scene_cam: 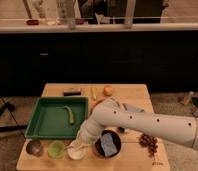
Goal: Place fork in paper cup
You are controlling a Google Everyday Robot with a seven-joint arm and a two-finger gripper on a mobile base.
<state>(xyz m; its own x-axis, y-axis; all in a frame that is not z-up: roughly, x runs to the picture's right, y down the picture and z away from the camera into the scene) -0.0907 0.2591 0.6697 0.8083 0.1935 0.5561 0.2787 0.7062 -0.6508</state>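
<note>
One gripper (pixel 82 142) hangs low at the near edge of the table (pixel 137 92), right over the paper cup (pixel 77 152). The arm's white wrist hides the tips, so I cannot tell how the fingers are set or what they hold. I cannot see the fork anywhere; it may be hidden under the wrist, at or in the cup.

My guess is that this is the drop-off step: the fork gets lowered into the cup. The next move needs a slow, straight push down, then letting go, then lifting straight up so the small cup does not tip.

Room is tight here. Just left of the paper cup sits the green cup (pixel 56 149), and left of that the grey cup (pixel 34 147). Just right of it is a dark bowl (pixel 108 145) with a pale thing inside. Behind the cups lies the green tray (pixel 42 122) with a green pod (pixel 69 114) in it. The table edge is very near the cups, so a nudge toward us could knock one off. Far away on the table there is more open wood, with a dark bar (pixel 72 92), a yellow stick (pixel 93 92) and an orange fruit (pixel 108 90). Red grapes (pixel 149 142) lie to the right.
</note>
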